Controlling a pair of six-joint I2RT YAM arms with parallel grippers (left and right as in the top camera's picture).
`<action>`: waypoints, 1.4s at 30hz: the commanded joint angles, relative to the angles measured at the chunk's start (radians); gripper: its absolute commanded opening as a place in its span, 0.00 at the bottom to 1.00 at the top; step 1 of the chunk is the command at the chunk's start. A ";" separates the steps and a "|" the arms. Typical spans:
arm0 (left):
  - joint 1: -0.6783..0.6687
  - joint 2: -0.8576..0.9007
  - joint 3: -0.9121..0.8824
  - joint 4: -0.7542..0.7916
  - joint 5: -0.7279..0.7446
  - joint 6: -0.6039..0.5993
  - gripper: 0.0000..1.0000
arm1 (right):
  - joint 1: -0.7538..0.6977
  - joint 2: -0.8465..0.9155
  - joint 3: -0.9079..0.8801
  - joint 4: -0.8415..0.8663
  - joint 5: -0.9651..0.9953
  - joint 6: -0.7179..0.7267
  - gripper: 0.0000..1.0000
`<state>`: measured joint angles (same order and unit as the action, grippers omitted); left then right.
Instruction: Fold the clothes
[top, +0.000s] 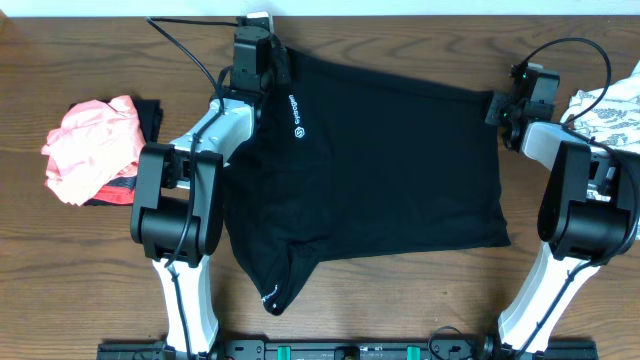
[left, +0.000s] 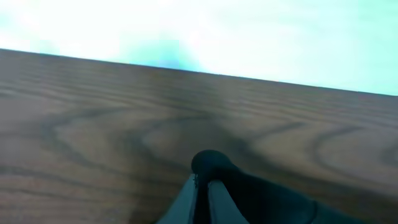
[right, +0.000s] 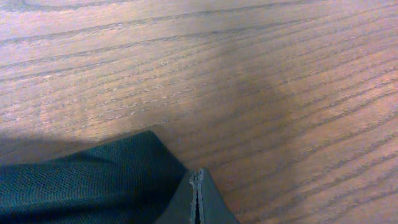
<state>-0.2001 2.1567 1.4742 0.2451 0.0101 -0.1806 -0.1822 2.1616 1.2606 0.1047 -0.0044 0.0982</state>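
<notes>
Black garment (top: 380, 170) spread flat — pink pile (top: 90, 145) left, leaf-print cloth (top: 610, 108) right.

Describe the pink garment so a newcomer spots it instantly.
On the wooden table, a big black garment lies spread in the middle. Beyond the left arm, at the table's end, sits a crumpled coral-pink garment. It is the only pink piece; the white leaf-print garment lies at the opposite end.

matt black cloth garment (top: 380, 170), grained wood table (top: 90, 260).
</notes>
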 joint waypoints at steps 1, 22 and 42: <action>0.009 0.014 0.015 0.012 -0.057 0.055 0.06 | -0.019 0.043 -0.003 -0.011 0.050 0.010 0.01; 0.025 0.013 0.015 -0.189 -0.055 0.139 0.15 | -0.019 0.043 -0.003 -0.204 -0.005 -0.025 0.01; 0.048 0.080 0.014 -0.428 0.013 0.259 0.06 | -0.019 0.043 -0.003 -0.334 -0.068 -0.052 0.01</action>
<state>-0.1719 2.1742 1.4807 -0.1753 -0.0212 0.0540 -0.1955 2.1311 1.3167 -0.1673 -0.0677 0.0631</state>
